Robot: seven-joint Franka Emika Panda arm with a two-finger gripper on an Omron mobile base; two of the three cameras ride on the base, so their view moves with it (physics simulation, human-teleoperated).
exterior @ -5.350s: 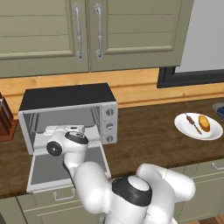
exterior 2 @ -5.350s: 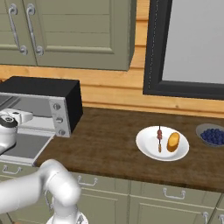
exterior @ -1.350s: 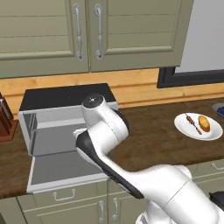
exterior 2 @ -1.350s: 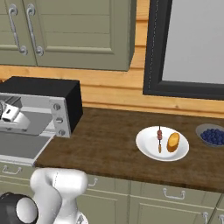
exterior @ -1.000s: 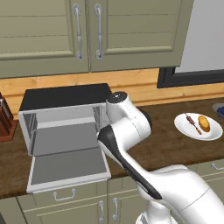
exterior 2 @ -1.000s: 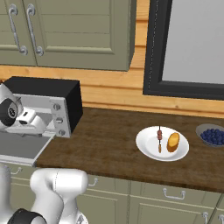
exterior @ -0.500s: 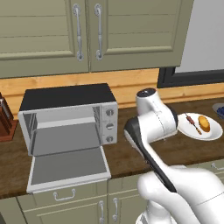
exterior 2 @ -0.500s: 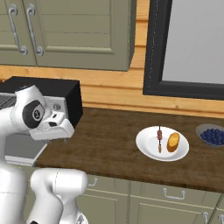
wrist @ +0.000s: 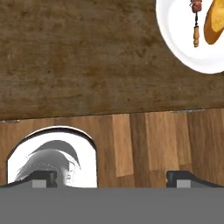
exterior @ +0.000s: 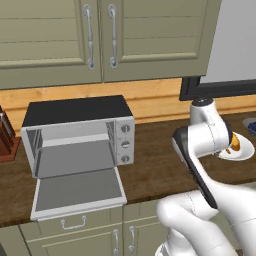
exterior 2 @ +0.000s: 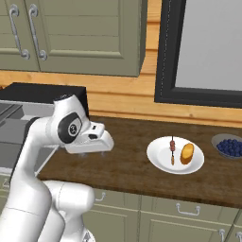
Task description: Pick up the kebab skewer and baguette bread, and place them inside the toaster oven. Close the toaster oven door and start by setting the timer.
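Arm on its way to the plate, toaster oven [exterior: 80, 135] open at frame left

The gripper [wrist: 111, 177] hung released and empty above the counter; it should centre over the kebab skewer [exterior 2: 172, 149] and straddle the stick. The white plate [exterior 2: 160, 160] held skewer and baguette bread [exterior 2: 187, 153] side by side; a bowl [exterior 2: 222, 152] at the right edge held blueberries.

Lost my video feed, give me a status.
Gripper open, empty, above the counter. Kebab skewer and baguette bread on plate. Toaster oven door down.
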